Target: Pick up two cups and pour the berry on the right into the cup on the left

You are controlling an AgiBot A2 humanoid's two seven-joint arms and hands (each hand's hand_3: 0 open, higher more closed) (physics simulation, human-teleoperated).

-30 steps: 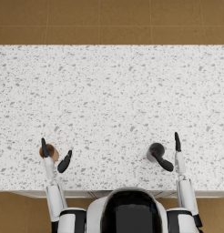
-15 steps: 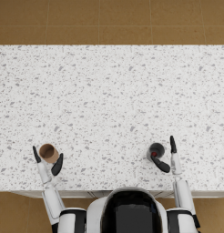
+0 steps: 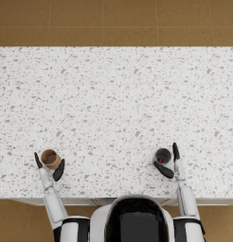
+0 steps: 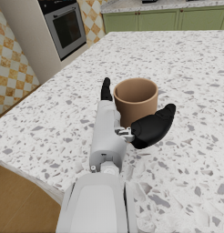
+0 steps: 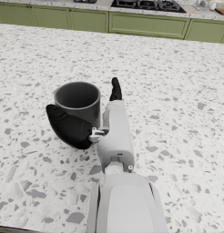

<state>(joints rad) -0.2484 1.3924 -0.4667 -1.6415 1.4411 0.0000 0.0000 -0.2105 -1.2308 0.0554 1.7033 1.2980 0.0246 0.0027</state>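
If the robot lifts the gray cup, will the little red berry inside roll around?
Probably. The berry looks small and round, loose at the bottom of the gray cup, so a tilt would likely send it rolling. The cup looks stiff and stands upright, and the right hand sits around it, so it should lift steadily.

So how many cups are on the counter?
2. A brown cup sits near the counter's front edge by the left hand, and a grey cup by the right hand.

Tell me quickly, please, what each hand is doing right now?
Left hand: open around the brown cup; not gripping it yet.
Right hand: open around the grey cup; likewise not gripping it yet.
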